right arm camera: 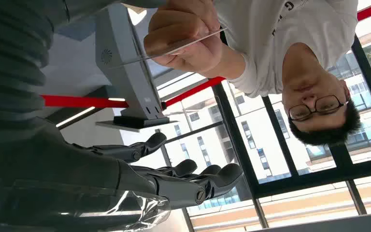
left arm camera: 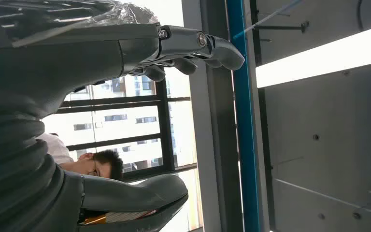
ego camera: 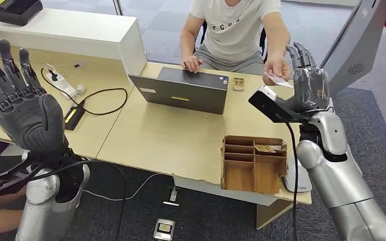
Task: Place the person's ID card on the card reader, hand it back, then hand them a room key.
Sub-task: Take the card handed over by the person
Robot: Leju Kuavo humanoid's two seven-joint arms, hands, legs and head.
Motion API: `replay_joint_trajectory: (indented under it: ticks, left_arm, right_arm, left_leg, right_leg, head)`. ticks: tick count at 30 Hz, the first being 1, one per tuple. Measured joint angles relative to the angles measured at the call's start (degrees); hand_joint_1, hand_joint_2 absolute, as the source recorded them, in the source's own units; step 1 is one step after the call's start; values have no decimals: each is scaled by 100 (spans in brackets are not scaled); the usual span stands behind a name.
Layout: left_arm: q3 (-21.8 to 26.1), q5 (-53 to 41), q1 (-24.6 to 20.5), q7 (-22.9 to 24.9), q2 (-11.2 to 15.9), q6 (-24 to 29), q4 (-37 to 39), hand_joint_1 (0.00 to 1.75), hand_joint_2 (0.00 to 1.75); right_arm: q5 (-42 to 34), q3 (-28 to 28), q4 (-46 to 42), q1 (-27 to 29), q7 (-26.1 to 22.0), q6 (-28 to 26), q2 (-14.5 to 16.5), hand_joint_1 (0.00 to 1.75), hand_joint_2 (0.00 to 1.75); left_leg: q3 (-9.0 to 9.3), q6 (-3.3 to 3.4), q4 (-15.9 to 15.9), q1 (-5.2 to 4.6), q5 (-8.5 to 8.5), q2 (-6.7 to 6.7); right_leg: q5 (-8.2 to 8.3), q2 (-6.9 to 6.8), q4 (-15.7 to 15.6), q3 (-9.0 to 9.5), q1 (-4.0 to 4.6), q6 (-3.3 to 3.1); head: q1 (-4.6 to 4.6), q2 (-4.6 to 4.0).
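While my right hand (ego camera: 309, 83) is raised with fingers (right arm camera: 193, 181) spread and holding nothing, the person's hand (ego camera: 277, 68) pinches the thin pale ID card (ego camera: 276, 80) just beside it, above the light wooden tabletop (ego camera: 171, 135). My left hand (ego camera: 17, 103) is raised too, fingers apart, empty.

left robot hand (ego camera: 22, 108): raised, fingers spread, empty | right robot hand (ego camera: 309, 83): raised, fingers apart, empty
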Motion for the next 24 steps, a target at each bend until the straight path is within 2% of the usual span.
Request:
replay_joint_trajectory:
  ticks: [4,6,8,10,24]
  left_arm:
    - [7,15,-1,-25,-13,-16,37,0,175]
    - [10,17,-5,-33,-25,-20,62,0,175]
    - [12,18,-9,-36,-31,-20,82,0,175]
    - [12,22,-10,-36,-32,-16,96,0,175]
    - [12,64,27,-41,-27,141,110,0,175]
  right_arm:
    - [14,78,201,-51,25,-3,36,0,175]
    - [16,123,340,-93,53,-3,60,21,175]
    - [16,162,479,-139,89,-7,75,108,175]
    - [9,197,615,-178,116,-27,80,175,175]
    - [-140,395,1237,-245,150,-231,77,175,175]
  left_leg:
    - [-1,0,0,0,0,0]
    - [-1,0,0,0,0,0]
    - [-1,0,1,0,0,0]
    - [-1,0,1,0,0,0]
    - [0,0,2,0,0,1]
  right_leg:
    - [0,0,0,-1,0,0]
    - [0,0,0,-1,0,0]
    - [0,0,0,-2,0,0]
    - [0,0,0,-2,0,0]
    - [0,0,0,-2,0,0]
  head:
    - [0,0]
    - [-1,0]
    - [-1,0]
    - [0,0]
    - [0,0]
